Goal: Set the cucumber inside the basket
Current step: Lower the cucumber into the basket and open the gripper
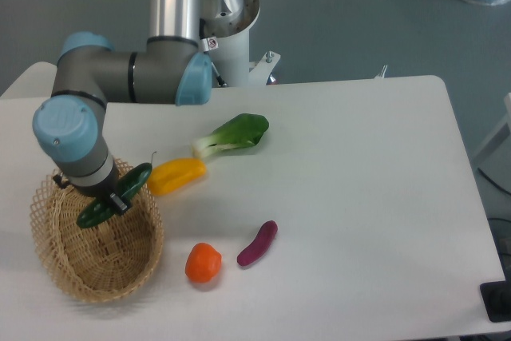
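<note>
The cucumber is slim, dark green and glossy. It hangs tilted above the upper part of the wicker basket, with one end over the rim. My gripper points down over the basket and is shut on the cucumber near its middle. The fingers are mostly hidden under the wrist. The tan oval basket sits at the table's front left, and its inside looks bare.
A yellow pepper lies just right of the basket rim. A bok choy sits further back. An orange tomato and a small purple eggplant lie near the front. The arm's base stands behind the table.
</note>
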